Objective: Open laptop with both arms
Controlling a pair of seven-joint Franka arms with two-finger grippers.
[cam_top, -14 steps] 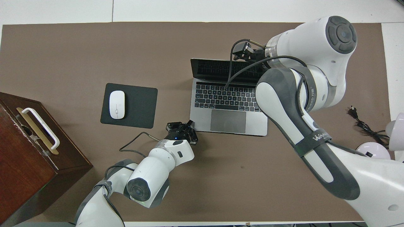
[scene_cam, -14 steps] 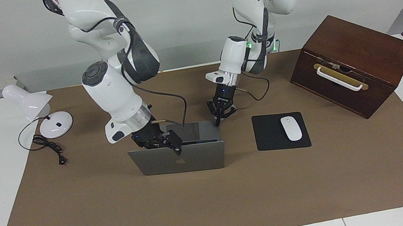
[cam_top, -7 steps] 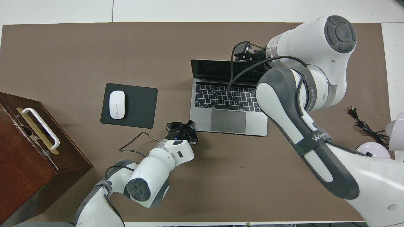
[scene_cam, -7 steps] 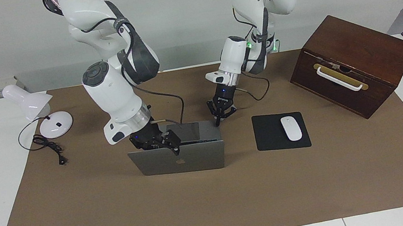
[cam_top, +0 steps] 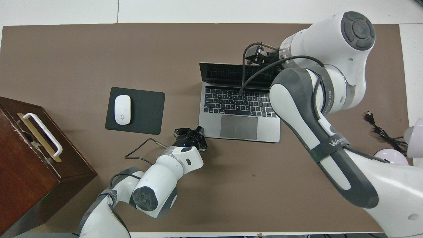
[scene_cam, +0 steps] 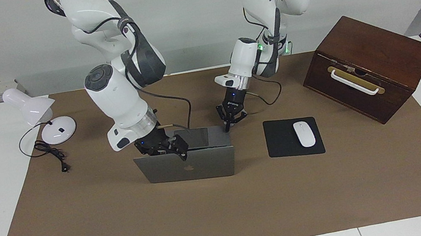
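the left gripper sits at the centre of the facing view, its fingertips closed together with nothing between them, pressing down on the corner of the laptop deck nearest the robots at the left arm's end; in the overhead view that contact is just below centre. the laptop lies mid-mat, slightly right of centre in the overhead view, its lid standing about upright. it reads as a thin, rigid metal shell: light enough that the base would lift with the lid unless pinned, smooth and slippery, with a screen that would not like point pressure. the sensible holds are the bare deck corner for pinning and the lid's top edge for lifting. the right gripper is at that top edge, toward the right arm's end, upper right of centre in the overhead view; i cannot tell whether it pinches the edge or only pushes it.
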